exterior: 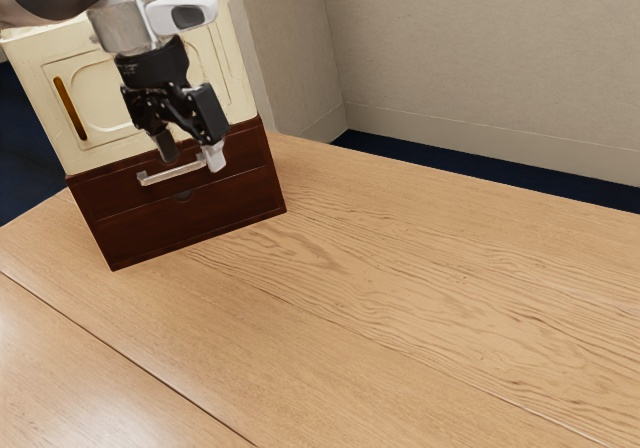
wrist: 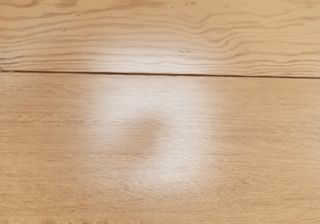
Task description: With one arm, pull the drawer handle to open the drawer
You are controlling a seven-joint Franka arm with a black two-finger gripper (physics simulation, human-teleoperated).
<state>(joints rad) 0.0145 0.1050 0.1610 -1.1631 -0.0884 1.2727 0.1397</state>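
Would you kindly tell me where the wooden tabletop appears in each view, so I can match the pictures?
Exterior view: the tabletop spreads below and beside the dark drawer unit, down to the lower edge.
Wrist view: it lies on both sides of a dark seam.
Shared landmark: wavy wood grain beside a seam, though which seam is unclear.

The arm (exterior: 45, 6) is white and charcoal, its wrist (exterior: 122, 26) silvery, its pincer (exterior: 192, 154) black.

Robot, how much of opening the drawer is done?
My open gripper is just above the silver handle. I'm probably lining up now; nothing's gripped. Gripping and pulling are left: the drawer looks shut, level with the brown front below it.
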